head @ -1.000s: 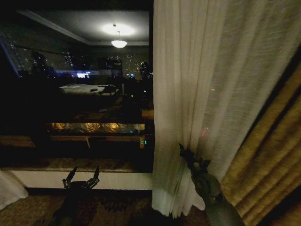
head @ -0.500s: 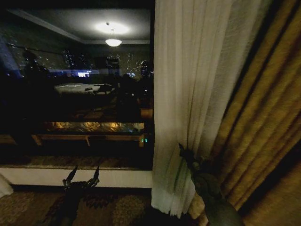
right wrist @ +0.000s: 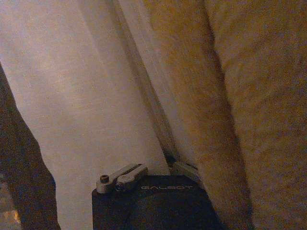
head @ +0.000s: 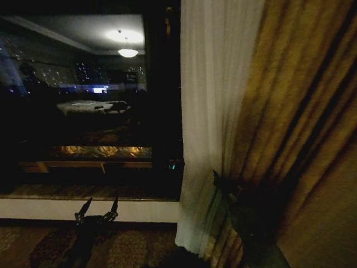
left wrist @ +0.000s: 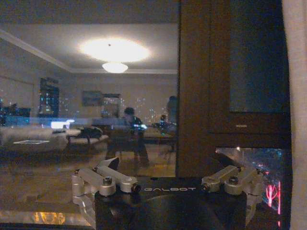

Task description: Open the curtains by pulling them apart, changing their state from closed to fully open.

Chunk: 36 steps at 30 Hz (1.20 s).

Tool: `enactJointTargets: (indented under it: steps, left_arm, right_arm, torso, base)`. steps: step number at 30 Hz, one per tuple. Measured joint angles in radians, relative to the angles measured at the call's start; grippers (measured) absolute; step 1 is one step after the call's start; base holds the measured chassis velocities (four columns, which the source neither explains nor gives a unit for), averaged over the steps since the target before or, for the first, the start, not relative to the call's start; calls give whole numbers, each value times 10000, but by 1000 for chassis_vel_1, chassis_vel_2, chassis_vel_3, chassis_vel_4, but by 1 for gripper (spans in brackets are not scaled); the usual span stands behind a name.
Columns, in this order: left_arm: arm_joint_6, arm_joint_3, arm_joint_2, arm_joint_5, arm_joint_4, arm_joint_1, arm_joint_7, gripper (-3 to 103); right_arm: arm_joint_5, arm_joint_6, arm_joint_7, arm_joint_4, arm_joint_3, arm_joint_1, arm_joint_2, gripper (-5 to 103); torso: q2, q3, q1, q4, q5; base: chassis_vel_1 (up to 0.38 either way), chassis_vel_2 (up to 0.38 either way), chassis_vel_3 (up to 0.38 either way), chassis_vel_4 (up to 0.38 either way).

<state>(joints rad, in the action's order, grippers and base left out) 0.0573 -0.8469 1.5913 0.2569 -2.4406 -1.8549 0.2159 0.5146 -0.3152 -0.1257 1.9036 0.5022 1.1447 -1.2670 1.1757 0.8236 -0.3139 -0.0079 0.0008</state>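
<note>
Left gripper point(head: 99, 211) hangs low before the window sill point(head: 67, 210), jaws spread wide, holding nothing. Right gripper point(head: 218, 181) is pressed into the fold where the sheer curtain point(head: 206, 111) meets the golden drape point(head: 301, 139); jaws buried in fabric, cannot tell their state. Beyond, bare dark window glass point(head: 83, 111) reflects a ceiling lamp point(head: 128, 52).

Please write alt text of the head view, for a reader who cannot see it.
The right claw is pressed into the sheer white curtain, bunching it against a golden drape on the right. The dark window to the left is uncovered and reflects a lit room; the left claw hangs open, low before the sill.
</note>
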Motion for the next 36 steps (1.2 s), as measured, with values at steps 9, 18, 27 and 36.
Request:
enactJointTargets:
  steps: [9, 18, 27, 36]
  left_arm:
    - [22, 27, -7, -11, 53, 82, -8, 100]
    - [34, -30, -2, 47, 173, 130, -18, 100]
    - [159, -139, -4, 310, 540, 336, -68, 100]
    - [199, -164, -61, 346, 720, 293, -62, 100]
  right_arm:
    - [-273, -15, 168, 120, 55, 395, -5, 33]
    - [-1057, -13, 395, 1124, 103, 1520, -38, 60]
    - [-2638, 253, 548, 2155, -21, 2465, -305, 92]
    - [-2820, 232, 540, 3277, 110, 3534, -401, 100]
  torso:
    - [-1, -1, -1, 4, -8]
    - [-1, 0, 0, 1, -4]
    - [-1, -1, 2, 4, -8]
    - [0, -2, 2, 2, -8]
  base:
    - [21, 26, -22, -24]
    - [5, 5, -7, -1]
    - [0, 0, 0, 0]
    - [0, 0, 0, 0]
